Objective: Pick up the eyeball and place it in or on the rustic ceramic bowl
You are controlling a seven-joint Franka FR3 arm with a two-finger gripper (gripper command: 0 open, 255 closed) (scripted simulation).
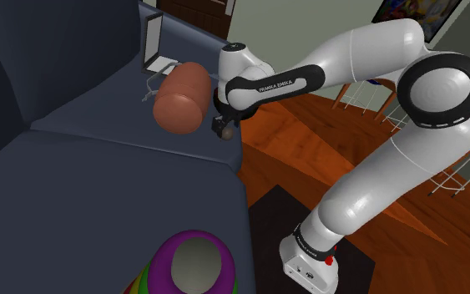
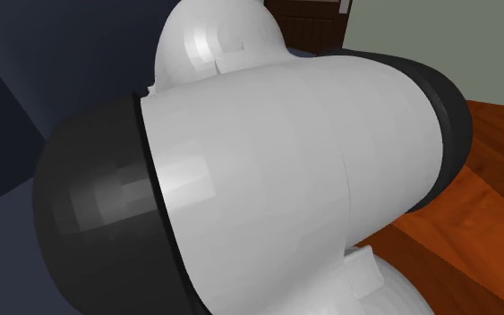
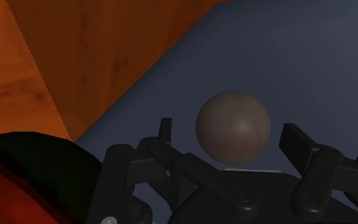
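Observation:
The eyeball [image 3: 233, 127] is a dull grey-brown ball resting on the dark blue sofa seat [image 3: 285, 57], close to its edge. In the wrist view my gripper [image 3: 231, 139] is open, one finger on each side of the ball and neither touching it. From the shoulder view the gripper [image 1: 222, 125] hangs low over the ball [image 1: 224, 134] at the seat's edge. The reddish-brown cylinder [image 1: 181, 98] lies on its side just to the shoulder view's left of the gripper. The ceramic bowl's dark red wall [image 3: 18, 181] shows beside the hand.
Orange wooden floor [image 1: 308, 134] drops away past the sofa edge. A white-framed flat object [image 1: 153, 42] leans at the sofa's back. A purple-and-green ringed thing [image 1: 193, 261] sits at the near end. My arm's white link [image 2: 268, 179] blocks the second exterior view.

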